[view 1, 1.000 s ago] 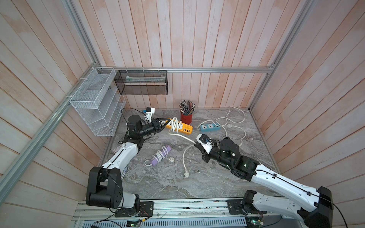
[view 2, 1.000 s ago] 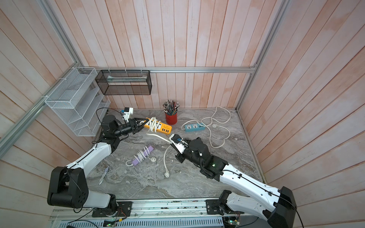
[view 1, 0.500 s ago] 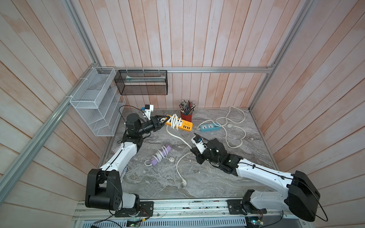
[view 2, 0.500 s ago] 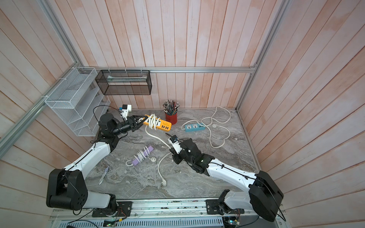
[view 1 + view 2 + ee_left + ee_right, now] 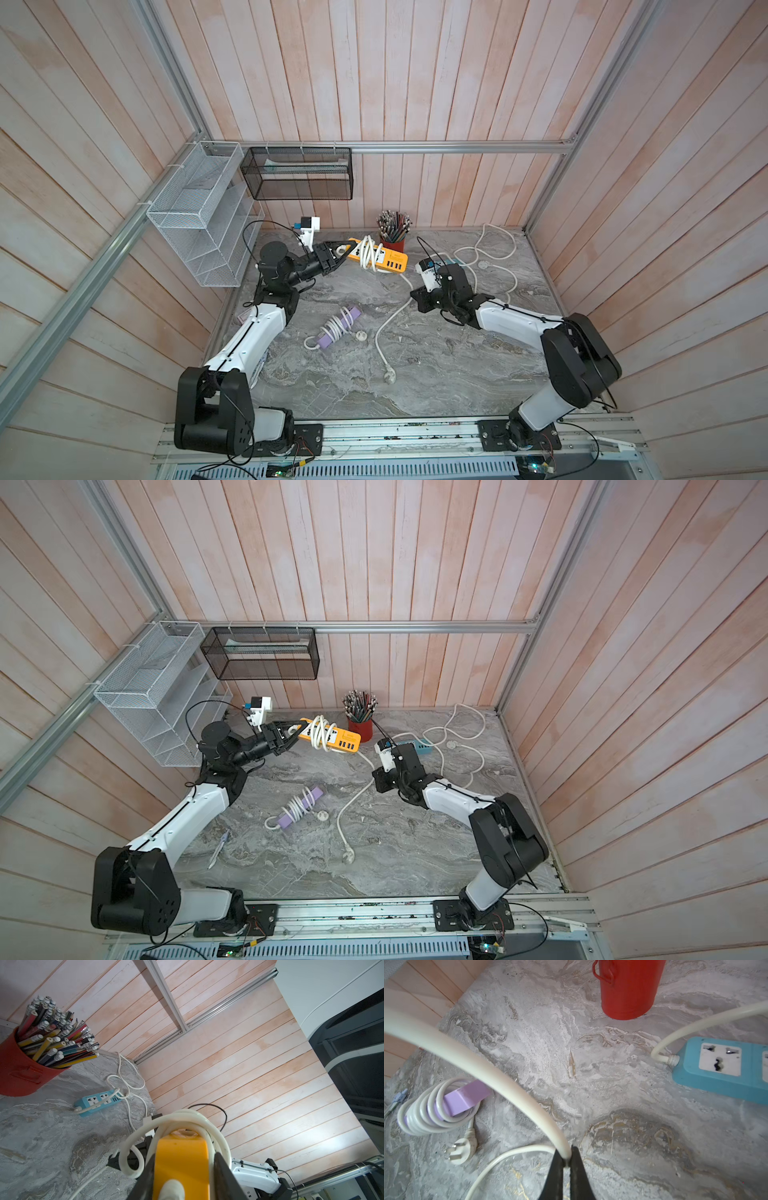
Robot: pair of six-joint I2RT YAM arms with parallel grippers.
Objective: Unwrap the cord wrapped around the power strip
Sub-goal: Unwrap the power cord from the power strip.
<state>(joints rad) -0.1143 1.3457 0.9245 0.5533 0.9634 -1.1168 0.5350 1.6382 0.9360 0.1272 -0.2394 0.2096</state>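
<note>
At the far left of the bench (image 5: 436, 365), the left tool (image 5: 344, 252) is clenched on one end of the orange power strip (image 5: 392, 261), with a finger pressed against each long side in the left wrist view. Several turns of the white cord (image 5: 368, 254) wrap the strip's middle, and the strip's other end is just beside the red cup (image 5: 392, 247) full of pencils (image 5: 394, 220). From those turns the cord runs toward the near right to the right tool (image 5: 566, 1162), which is grasping it between closed fingertips low over the middle of the bench. Beyond the grip the cord curves on across the grey surface and ends in a plug (image 5: 390, 377) lying loose toward the near edge. Left of that loose run lies a purple power strip (image 5: 354, 311) with its own cord coiled tightly around it. A blue power strip (image 5: 97, 1101) sits on the far right side of the bench, its cord spread in open loops toward the far right corner.
</note>
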